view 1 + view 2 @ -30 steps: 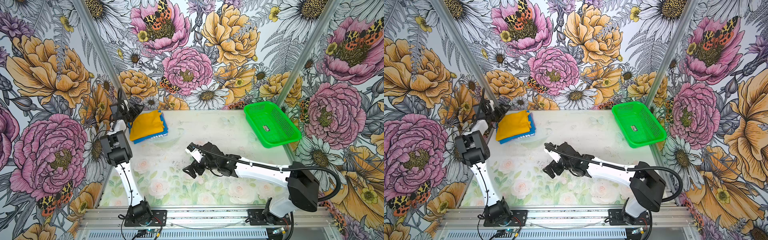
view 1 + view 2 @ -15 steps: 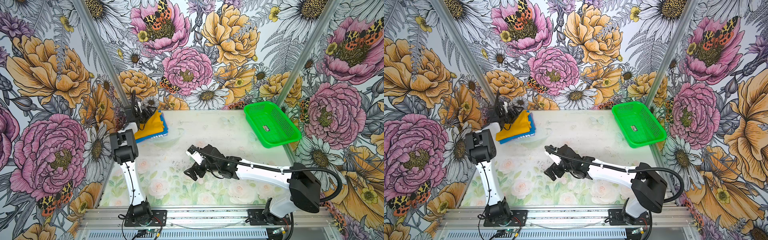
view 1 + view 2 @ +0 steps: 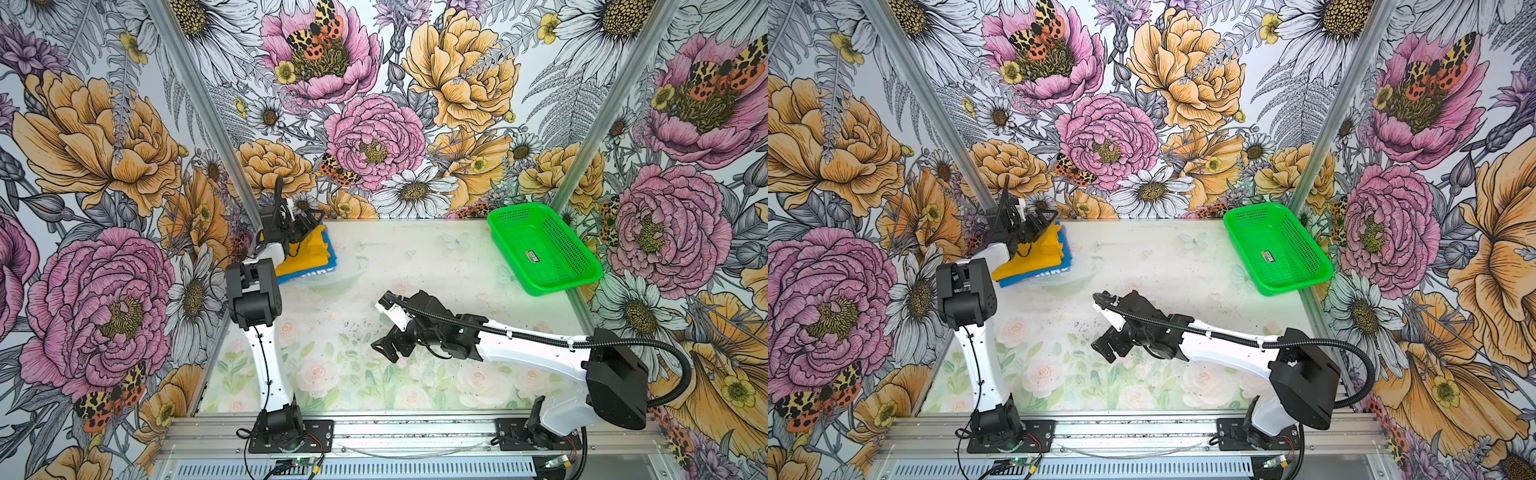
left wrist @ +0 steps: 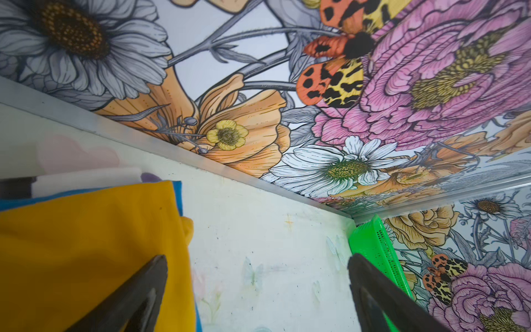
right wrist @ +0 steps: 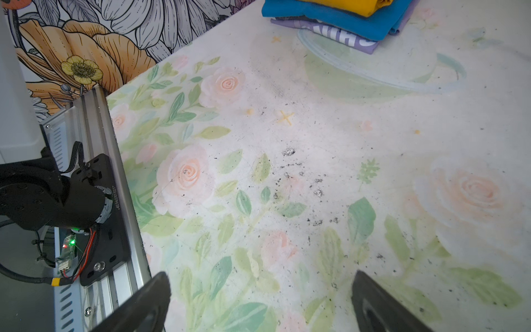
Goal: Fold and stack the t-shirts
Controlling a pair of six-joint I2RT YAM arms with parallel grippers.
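Folded yellow t-shirt [image 3: 309,255] atop blue t-shirt [image 5: 344,17] (left fingers [image 4: 135,299] apart above)

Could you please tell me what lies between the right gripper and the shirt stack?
Only bare table, scattered with dark specks, lies between the right gripper and the shirt stack; the right wrist view shows it.

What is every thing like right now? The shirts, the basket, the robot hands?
yellow t-shirt, folded, on top.
blue t-shirt, folded, under the yellow one.
purple shirt, folded, at the bottom.
green basket, upright, no clothes inside.
left gripper, open, empty, at the yellow t-shirt's edge.
right gripper, open, empty, over bare table.
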